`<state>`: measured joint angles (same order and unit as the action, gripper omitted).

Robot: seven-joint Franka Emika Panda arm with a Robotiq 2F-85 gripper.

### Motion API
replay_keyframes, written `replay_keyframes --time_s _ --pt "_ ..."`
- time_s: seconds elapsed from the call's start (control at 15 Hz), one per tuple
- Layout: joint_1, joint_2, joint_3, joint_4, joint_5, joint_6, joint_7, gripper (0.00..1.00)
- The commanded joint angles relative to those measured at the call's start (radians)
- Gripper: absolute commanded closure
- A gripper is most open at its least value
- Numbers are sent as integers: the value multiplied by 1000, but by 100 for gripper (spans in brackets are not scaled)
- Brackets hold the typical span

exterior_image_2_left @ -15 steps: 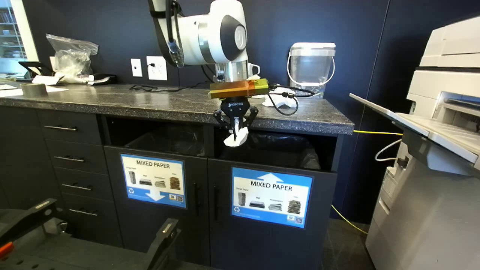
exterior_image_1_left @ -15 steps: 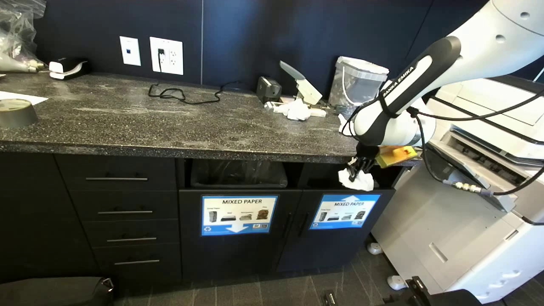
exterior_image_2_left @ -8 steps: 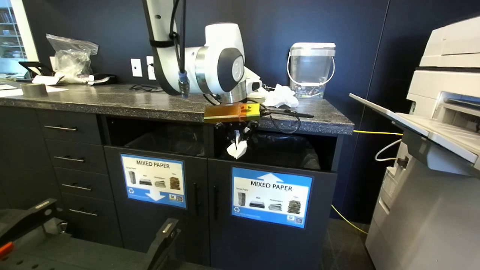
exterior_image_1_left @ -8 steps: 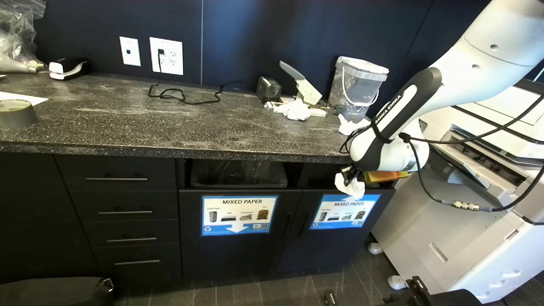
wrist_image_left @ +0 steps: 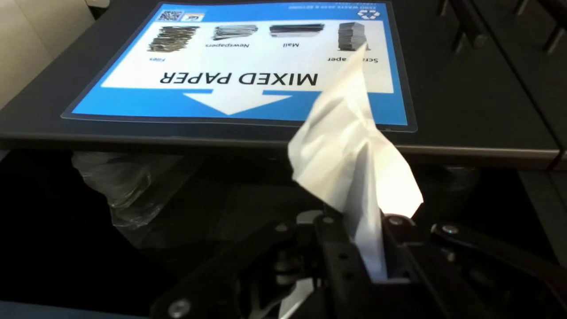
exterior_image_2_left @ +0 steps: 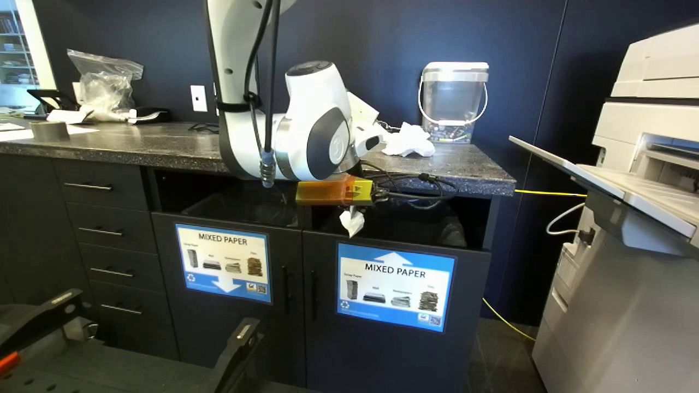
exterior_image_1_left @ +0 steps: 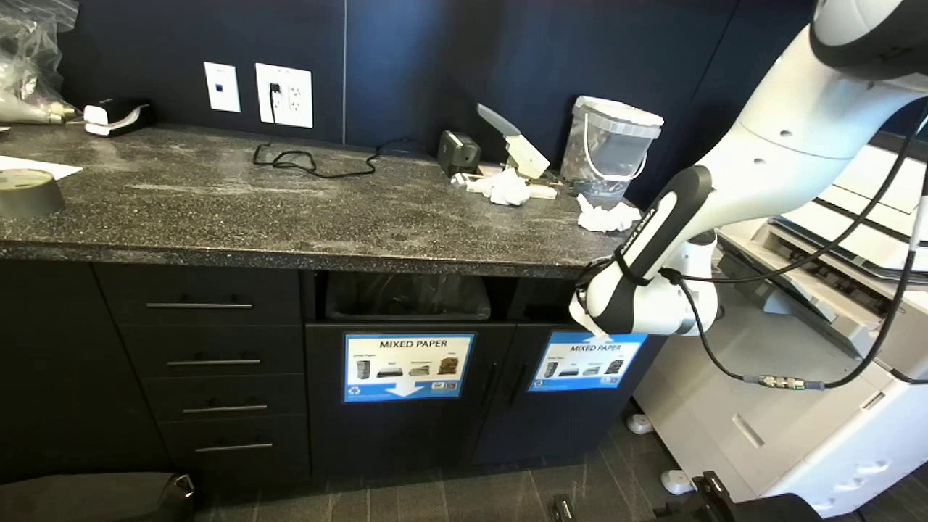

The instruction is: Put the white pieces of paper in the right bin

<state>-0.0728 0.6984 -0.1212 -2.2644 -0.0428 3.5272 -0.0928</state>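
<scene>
The gripper (wrist_image_left: pixel 361 221) has its fingers (wrist_image_left: pixel 341 252) drawn almost together, a narrow gap between them, and they are clamped on a crumpled white piece of paper (wrist_image_left: pixel 354 150); in the wrist view it runs out from between them and spreads past the fingertips to a pointed tip, which overlaps the blue sign (wrist_image_left: pixel 248 62) on the front panel (wrist_image_left: pixel 469 102). Whether the paper touches that panel cannot be told. In an exterior view the held paper (exterior_image_2_left: pixel 351 221) hangs below the front edge of the counter (exterior_image_2_left: pixel 175 147), at the left part of the opening of the right bin (exterior_image_2_left: pixel 423 218), its lower tip about level with the panel's top edge; whether it is over the bin or in front of it is unclear. A yellow-and-orange block (exterior_image_2_left: pixel 334 191) hides most of the gripper there, and in an exterior view the arm (exterior_image_1_left: pixel 768 159) covers nearly all of it. Two more paper wads lie on the counter: the right-hand wad (exterior_image_1_left: pixel 607 215) near the right edge, in front of the translucent bucket (exterior_image_1_left: pixel 609 145), and the left-hand wad (exterior_image_1_left: pixel 507 187) closer to the back edge than to the front edge.
</scene>
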Motion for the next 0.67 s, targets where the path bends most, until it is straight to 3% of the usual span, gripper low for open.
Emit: replay_keyframes --time_s 0.0,0.07,0.2,0.27,0.6 --pt "30 96 -2 37 60 139 31 85" --pt "-5 105 18 58 49 142 43 85" --pt "22 168 11 90 77 210 50 85" --pt "-4 179 22 119 65 208 61 85" --pt "20 295 15 259 96 250 68 85"
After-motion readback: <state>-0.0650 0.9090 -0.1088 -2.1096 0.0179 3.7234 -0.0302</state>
